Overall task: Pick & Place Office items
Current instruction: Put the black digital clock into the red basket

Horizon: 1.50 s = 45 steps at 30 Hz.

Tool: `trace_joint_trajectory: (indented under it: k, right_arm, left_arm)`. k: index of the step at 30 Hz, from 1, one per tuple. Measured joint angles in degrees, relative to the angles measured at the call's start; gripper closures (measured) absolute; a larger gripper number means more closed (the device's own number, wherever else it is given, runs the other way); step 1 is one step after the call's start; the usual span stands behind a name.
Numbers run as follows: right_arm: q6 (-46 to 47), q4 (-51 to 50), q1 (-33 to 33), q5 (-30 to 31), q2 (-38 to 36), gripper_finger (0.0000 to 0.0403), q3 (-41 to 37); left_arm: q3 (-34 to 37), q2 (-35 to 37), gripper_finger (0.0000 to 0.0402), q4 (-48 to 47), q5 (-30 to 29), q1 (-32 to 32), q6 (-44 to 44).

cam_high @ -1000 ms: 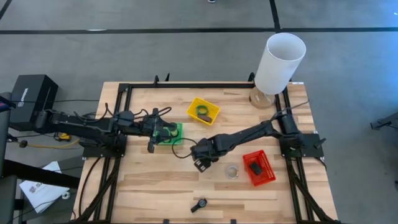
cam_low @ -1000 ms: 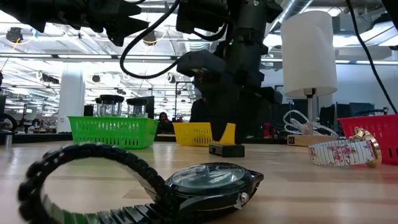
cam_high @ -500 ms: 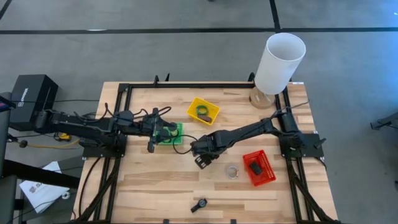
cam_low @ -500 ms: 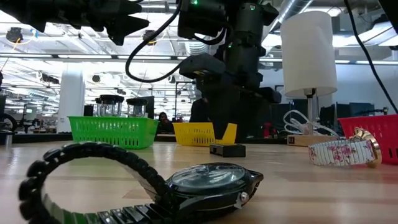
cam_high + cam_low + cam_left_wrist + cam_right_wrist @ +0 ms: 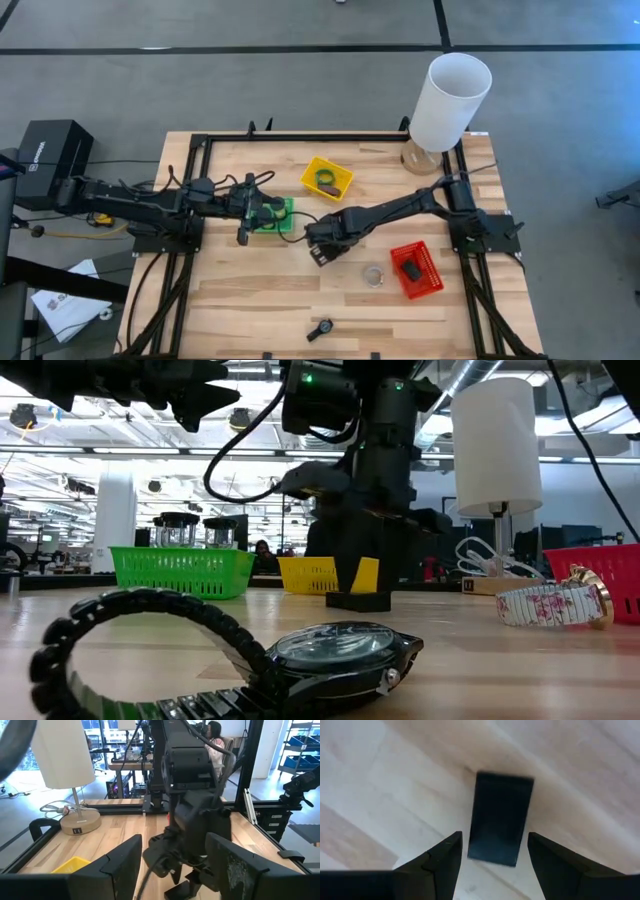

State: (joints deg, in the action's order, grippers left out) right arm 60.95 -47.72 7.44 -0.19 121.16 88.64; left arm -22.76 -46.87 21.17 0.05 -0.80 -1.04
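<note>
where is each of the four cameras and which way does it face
High: above the table, looking straight down; both arms show, left gripper over the green tray.
Low: at table-top height, looking level across; arms hang from above, black watch nearest.
Left wrist: looks across the table at the right arm, own fingers low.
Right wrist: looks down at the dark grey block, between its open fingers.
Shared: low view shows that block too.

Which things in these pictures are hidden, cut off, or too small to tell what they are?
- Green tray: the high view hides its contents under the left gripper.
- Red tray: one dark item inside, too small to name.
- Yellow tray: contents too small to name in the high view.
- Dark block: its near end lies between the right gripper's open fingers; contact cannot be seen.
- Black watch: its strap is cut off by the low view's bottom edge.
</note>
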Motion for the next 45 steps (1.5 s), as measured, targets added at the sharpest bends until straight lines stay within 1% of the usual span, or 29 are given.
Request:
trace_joint_trajectory:
  k: [6,10,12,25,34,42,45]
  right_arm:
    - [-2.4,1.2,-0.5,0.5,0.0,0.0186,0.0]
    - [-2.4,3.0,-0.4,3.7,0.0,0.0186,0.0]
    - [-2.4,2.9,-0.4,4.2,0.0,0.0186,0.0]
    - [-2.9,2.7,0.4,4.4,0.0,0.0186,0.0]
    - [-3.0,3.4,0.8,4.2,0.0,0.0186,-3.1]
    - [-3.1,4.2,0.7,4.6,0.0,0.0186,-3.5]
    - [-7.5,4.2,0.5,4.5,0.0,0.0186,-3.6]
  left_arm:
    - [0.0,0.0,0.0186,0.3,0.0,0.0,0.0]
    - [0.0,0.0,0.0187,0.3,0.0,0.0,0.0]
    - [0.0,0.0,0.0188,0.4,0.0,0.0,0.0]
    - [0.0,0.0,0.0188,0.4,0.1,0.0,0.0]
    - [0.0,0.0,0.0188,0.4,0.0,0.0,0.0]
    - [0.0,0.0,0.0189,0.4,0.0,0.0,0.0]
    - [0.0,0.0,0.0189,0.4,0.0,0.0,0.0]
